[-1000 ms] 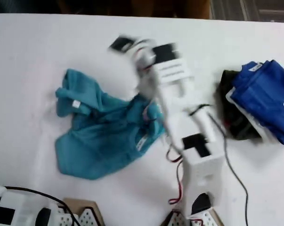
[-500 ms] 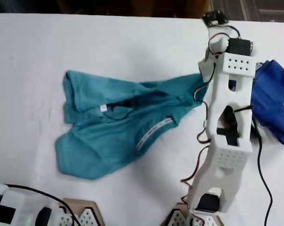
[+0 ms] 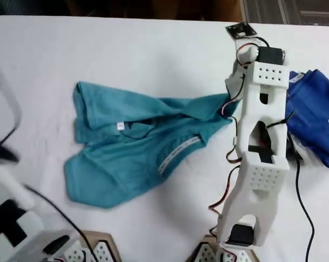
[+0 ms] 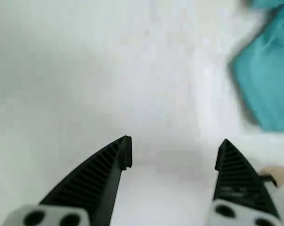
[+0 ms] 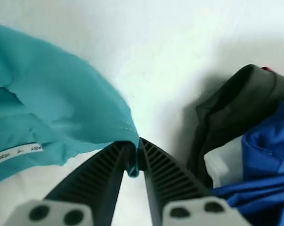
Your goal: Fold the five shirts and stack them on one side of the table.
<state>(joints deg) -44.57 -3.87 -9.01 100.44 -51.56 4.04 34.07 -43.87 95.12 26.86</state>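
The right claw (image 5: 136,153) has dragged the teal shirt (image 3: 137,144), corner pinched between its tips, beside the folded stack (image 3: 317,117); the left arm (image 3: 11,188) swung up.

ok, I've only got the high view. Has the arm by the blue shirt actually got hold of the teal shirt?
Observer: Yes. In the right wrist view, the right jaws are shut on a folded edge of the teal shirt, pinched near the tips.
Operator: What's with the blue shirt? The arm blocks it for me.
Observer: A dark shirt lies against the blue shirt, with some white fabric showing between them.
Operator: And the left jaws?
Observer: Open over the bare table with nothing between them. The teal shirt's edge lies off to one side.
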